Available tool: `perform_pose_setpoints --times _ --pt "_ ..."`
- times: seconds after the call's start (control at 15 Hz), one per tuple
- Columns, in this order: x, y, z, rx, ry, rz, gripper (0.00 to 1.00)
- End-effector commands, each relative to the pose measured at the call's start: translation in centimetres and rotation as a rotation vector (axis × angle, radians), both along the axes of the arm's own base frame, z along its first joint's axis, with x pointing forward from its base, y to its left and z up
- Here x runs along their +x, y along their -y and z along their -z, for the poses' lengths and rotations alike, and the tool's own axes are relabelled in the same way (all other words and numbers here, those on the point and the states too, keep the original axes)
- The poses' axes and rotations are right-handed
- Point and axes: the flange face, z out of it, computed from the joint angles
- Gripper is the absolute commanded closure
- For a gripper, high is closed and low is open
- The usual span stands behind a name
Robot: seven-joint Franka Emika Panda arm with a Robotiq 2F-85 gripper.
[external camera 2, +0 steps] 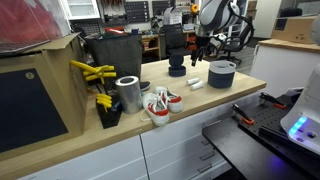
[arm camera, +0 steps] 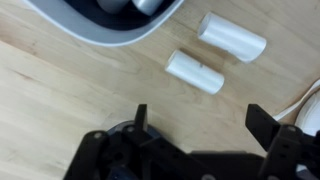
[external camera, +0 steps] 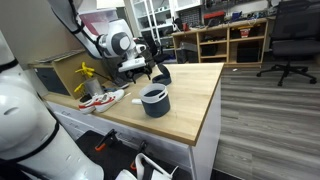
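**Wrist view.** The jaws are shown spread wide, with nothing held between them; only bare wood of the tabletop [arm camera: 60, 90] is seen in the gap. Two white cylinders [arm camera: 194, 71] are laid on their sides just ahead of the jaws, near each other but apart and roughly parallel. The rim of a pale grey vessel [arm camera: 110, 30] is cut off by the top of the view.

**Exterior views.** The jaws are held above the tabletop. The white cylinders [external camera 2: 195, 85] lie beneath them, clear of every corner, between a black round object [external camera 2: 177, 68] and a dark grey pot [external camera 2: 221, 73]. Farther along the tabletop, red-and-white shoes [external camera 2: 160, 103], a silver can [external camera 2: 128, 93] and yellow tools [external camera 2: 95, 75] are set.
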Motion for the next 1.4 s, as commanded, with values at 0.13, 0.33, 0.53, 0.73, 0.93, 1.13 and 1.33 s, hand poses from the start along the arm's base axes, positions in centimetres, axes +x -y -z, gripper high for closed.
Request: perform_pose_setpoints --times 0.13,0.33,0.53,0.73,0.93,1.13,1.33 --pt "2.4 3.5 -7.2 -0.135 -0.073 0.225 0.00" --pt "2.4 4.5 -7.1 -0.283 -0.155 0.322 0.00" --pt "1.7 4.8 -5.9 -0.375 -0.262 0.384 0.00" --pt "1.1 4.9 -4.1 -0.392 -0.339 0.421 0.32" --pt "0.7 5.3 -2.0 -0.401 -0.384 0.437 0.58" --pt "0.4 6.0 -0.4 -0.394 -0.413 0.443 0.80" --pt "0.2 6.6 1.3 -0.330 -0.411 0.450 0.99"
